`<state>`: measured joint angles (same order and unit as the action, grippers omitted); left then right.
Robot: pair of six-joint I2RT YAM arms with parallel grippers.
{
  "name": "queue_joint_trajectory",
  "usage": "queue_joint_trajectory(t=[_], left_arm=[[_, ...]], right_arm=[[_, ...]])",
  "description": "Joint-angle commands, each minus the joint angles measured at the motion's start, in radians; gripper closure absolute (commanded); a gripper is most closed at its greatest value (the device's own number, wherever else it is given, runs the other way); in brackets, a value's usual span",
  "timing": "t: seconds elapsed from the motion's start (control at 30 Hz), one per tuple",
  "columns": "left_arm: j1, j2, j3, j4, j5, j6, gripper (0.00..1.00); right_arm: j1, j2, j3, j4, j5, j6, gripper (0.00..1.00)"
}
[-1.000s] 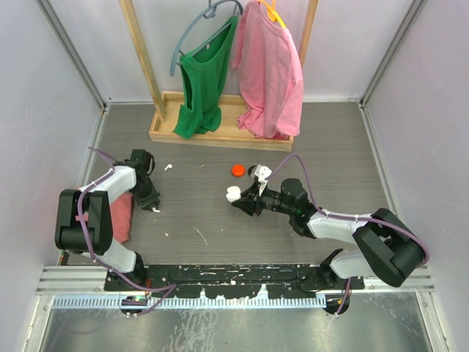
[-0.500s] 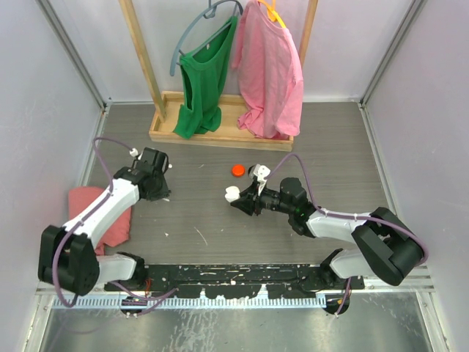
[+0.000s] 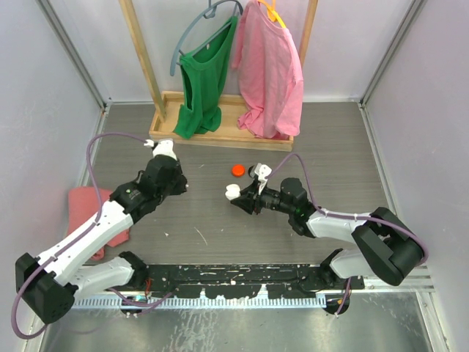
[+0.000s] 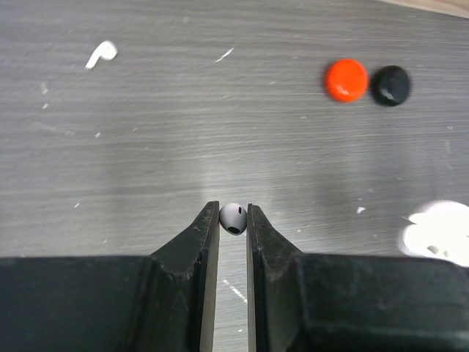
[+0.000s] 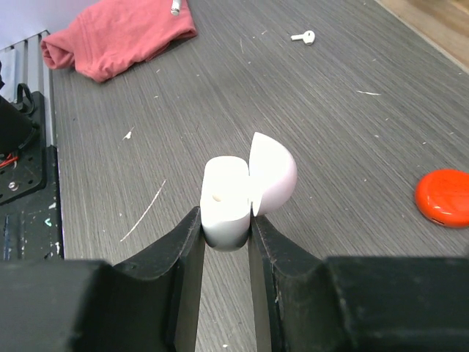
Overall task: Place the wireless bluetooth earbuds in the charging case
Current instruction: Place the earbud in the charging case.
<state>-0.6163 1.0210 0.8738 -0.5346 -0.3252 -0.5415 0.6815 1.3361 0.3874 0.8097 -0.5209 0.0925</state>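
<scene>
The grey bench (image 3: 220, 227) carries it all, and the step in hand looks to be bringing one bud across to the case. The right tool (image 5: 225, 224) is clamped on the charging case (image 5: 224, 205) near the middle of the bench. The case's lid (image 5: 273, 173) is swung open on the far side and its wells face up. The left tool (image 4: 233, 214), left of the case, is pinched together on a white earbud (image 4: 234, 218), held only at the very tips.

That shallow grip could let the bud twist or slip, so the crossing should be slow and smooth. Approach from the near-left, away from the raised lid. Line the bud up over an empty well, come straight down, and let go only once it seats. The right tool should hold the case level and motionless throughout.

An orange puck (image 4: 346, 79) and a black puck (image 4: 390, 85) lie just beyond the case on the far side; stay clear of them. The second earbud (image 4: 101, 53) lies on the bench at the far left, well apart, for the following pass.
</scene>
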Motion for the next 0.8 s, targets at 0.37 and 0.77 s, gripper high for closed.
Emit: queue_joint_trajectory(t=[0.37, 0.77], left_arm=[[-0.401, 0.070, 0.097, 0.247, -0.289, 0.143, 0.91], [-0.561, 0.106, 0.101, 0.446, -0.331, 0.267, 0.91]], right_arm=[[0.019, -0.123, -0.099, 0.211, 0.127, -0.023, 0.99], [0.034, -0.224, -0.160, 0.269, 0.172, -0.043, 0.99]])
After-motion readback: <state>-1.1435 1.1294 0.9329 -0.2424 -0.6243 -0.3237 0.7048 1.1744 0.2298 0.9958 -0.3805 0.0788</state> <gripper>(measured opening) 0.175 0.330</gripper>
